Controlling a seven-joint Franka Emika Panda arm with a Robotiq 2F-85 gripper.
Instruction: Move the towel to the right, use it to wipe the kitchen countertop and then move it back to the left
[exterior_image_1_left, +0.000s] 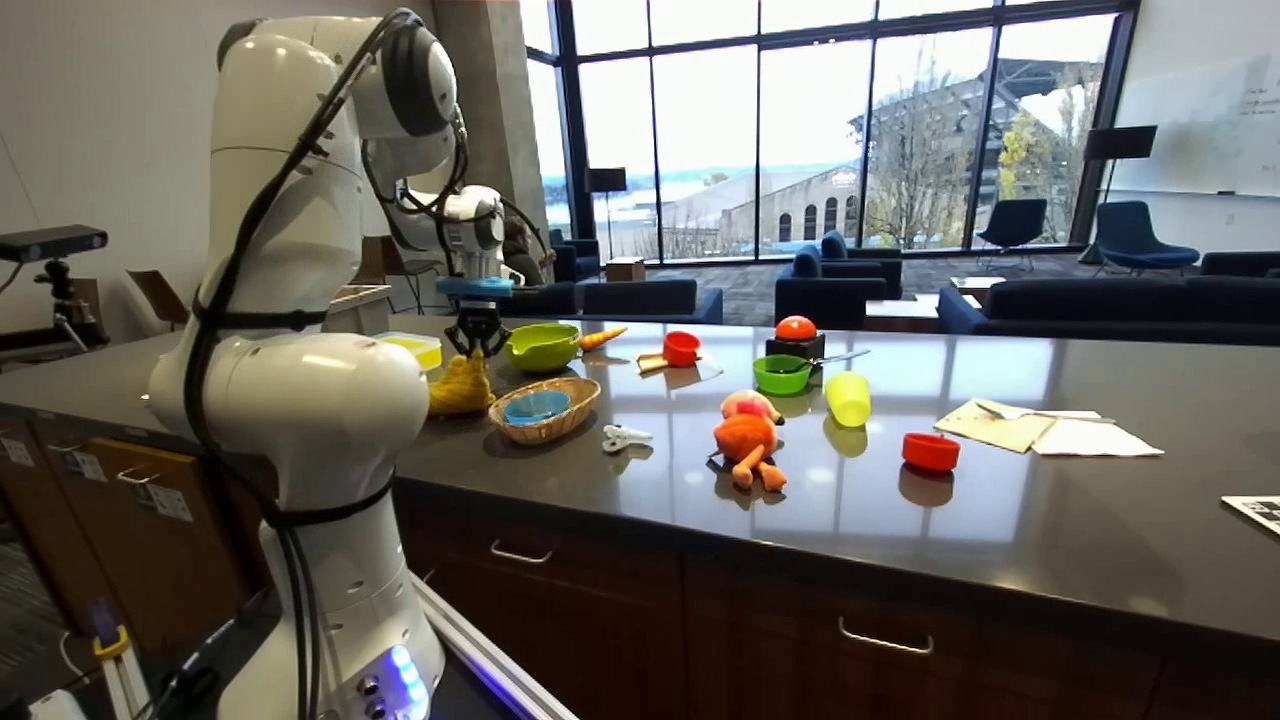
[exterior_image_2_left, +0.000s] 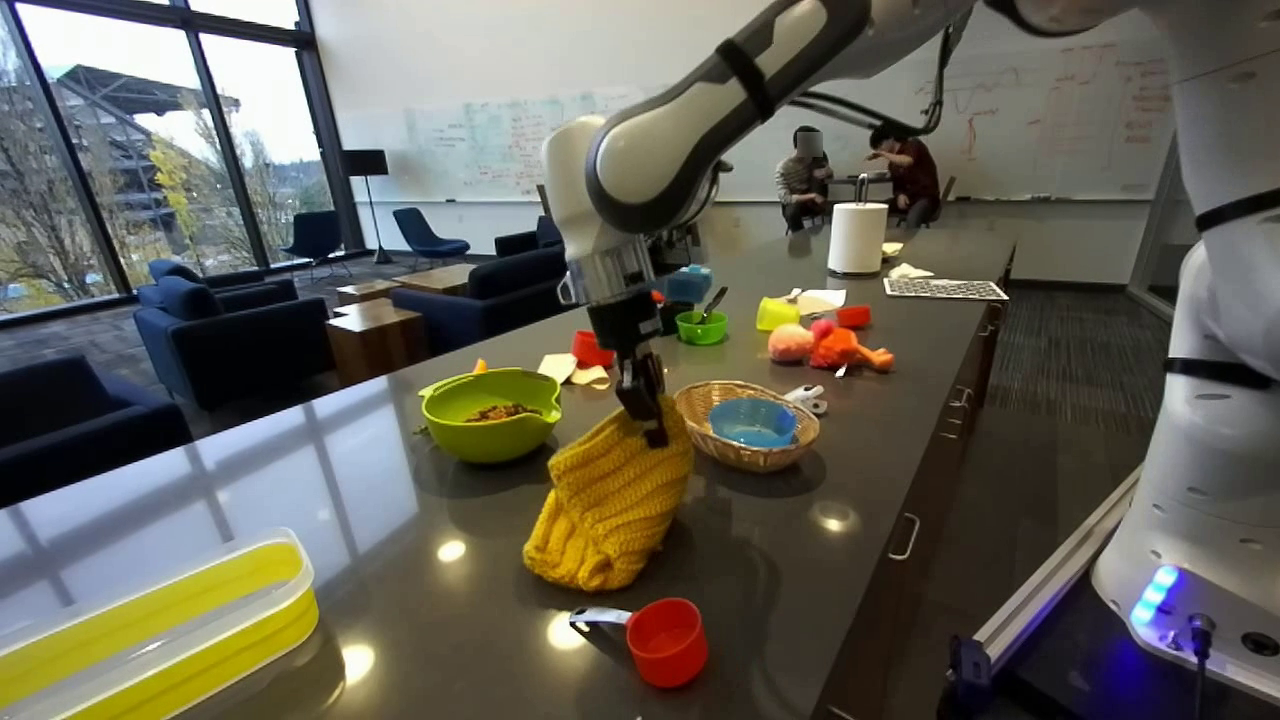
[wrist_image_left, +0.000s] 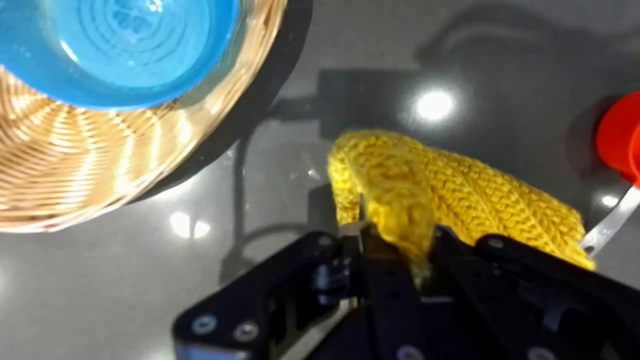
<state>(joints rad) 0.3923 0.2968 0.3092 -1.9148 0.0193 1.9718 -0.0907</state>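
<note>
The towel is a yellow knitted cloth, seen in both exterior views (exterior_image_1_left: 460, 390) (exterior_image_2_left: 608, 505) and in the wrist view (wrist_image_left: 480, 197). My gripper (exterior_image_1_left: 478, 342) (exterior_image_2_left: 645, 405) (wrist_image_left: 400, 235) points down and is shut on the towel's upper edge, with a fold bunched between the fingers. The towel hangs below the fingers, and its lower part appears to rest on the dark grey countertop (exterior_image_1_left: 1010, 535) (exterior_image_2_left: 440, 610). Part of the towel is hidden behind the fingers in the wrist view.
A wicker basket (exterior_image_2_left: 700, 440) (wrist_image_left: 75, 170) with a blue bowl (exterior_image_2_left: 752, 422) stands close beside the towel. A green bowl (exterior_image_2_left: 490, 415), red measuring cup (exterior_image_2_left: 668, 645) and yellow-white container (exterior_image_2_left: 200, 625) are around it. An orange toy (exterior_image_1_left: 745, 440) lies farther along.
</note>
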